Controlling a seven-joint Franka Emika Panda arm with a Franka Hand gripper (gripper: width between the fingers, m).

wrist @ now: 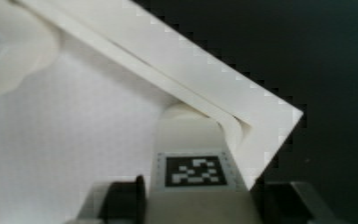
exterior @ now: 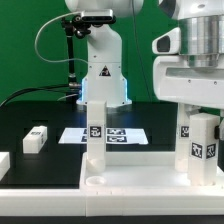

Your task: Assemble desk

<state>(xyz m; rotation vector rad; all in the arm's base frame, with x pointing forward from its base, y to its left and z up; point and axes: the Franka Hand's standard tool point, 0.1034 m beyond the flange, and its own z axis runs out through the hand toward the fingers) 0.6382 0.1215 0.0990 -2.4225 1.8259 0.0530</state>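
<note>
Black and matte, the table carries the desk parts under a white robot base at its far edge. Along the near edge lies the panel, a large white rimmed piece with round corner sockets. One leg stands upright in the socket at the panel's corner toward the exterior view's left. A second leg stands at the corner toward the exterior view's right, under the arm's wrist. A third leg lies loose on the table, well apart from the panel toward the exterior view's left, and a further white piece shows at that edge. The marker board lies flat behind the panel.

In the wrist view the pincer has its fingers either side of the tagged leg, close to its faces; whether they press it I cannot tell.

My judgement: the step in hand is seating this second leg in its corner socket. Next calls for a straight, upright twist or push, then a clean release before fetching the loose leg.
</note>
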